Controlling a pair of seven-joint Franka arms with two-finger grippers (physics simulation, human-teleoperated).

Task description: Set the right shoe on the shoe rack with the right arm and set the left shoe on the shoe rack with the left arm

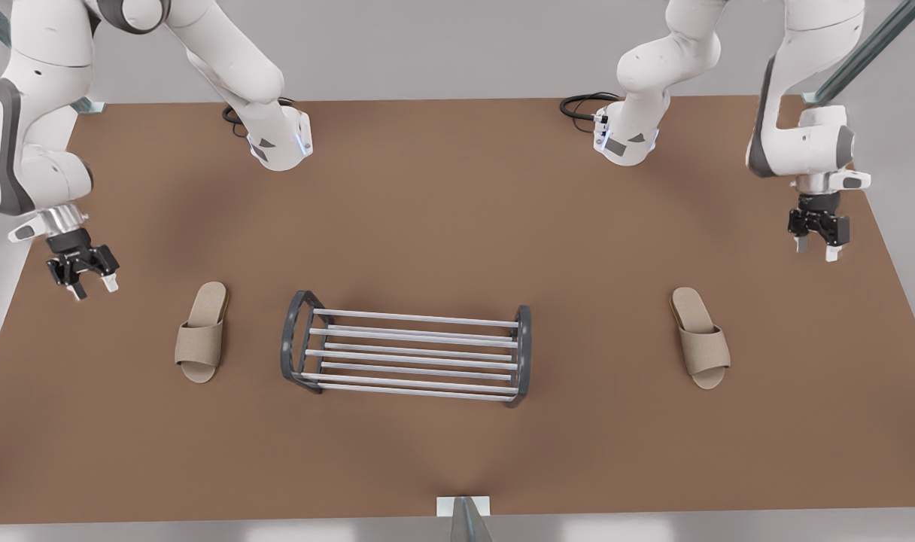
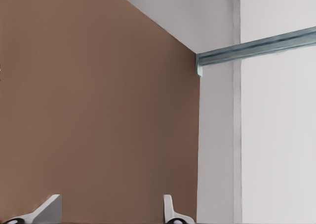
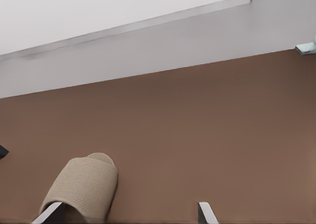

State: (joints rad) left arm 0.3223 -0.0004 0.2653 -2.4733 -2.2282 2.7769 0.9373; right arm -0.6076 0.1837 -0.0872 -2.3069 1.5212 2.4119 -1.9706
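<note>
The shoe rack (image 1: 523, 354) stands in the middle of the brown table, its silver bars bare. One tan slipper, the right shoe (image 1: 202, 331) (image 3: 84, 184), lies flat on the table at the front view's left of the rack. My right gripper (image 1: 94, 288) (image 3: 128, 218) hovers open just outside it, holding nothing. The left shoe (image 1: 700, 346) lies at the front view's right of the rack. My left gripper (image 1: 816, 251) (image 2: 108, 216) hangs open and apart from it, farther back near the table's side edge.
The brown table (image 1: 457, 226) has both arm bases (image 1: 281, 143) (image 1: 627, 139) mounted at its far side, with black cables beside them. A metal post (image 1: 463, 516) stands at the near edge's middle. A metal beam (image 2: 256, 49) meets the table corner.
</note>
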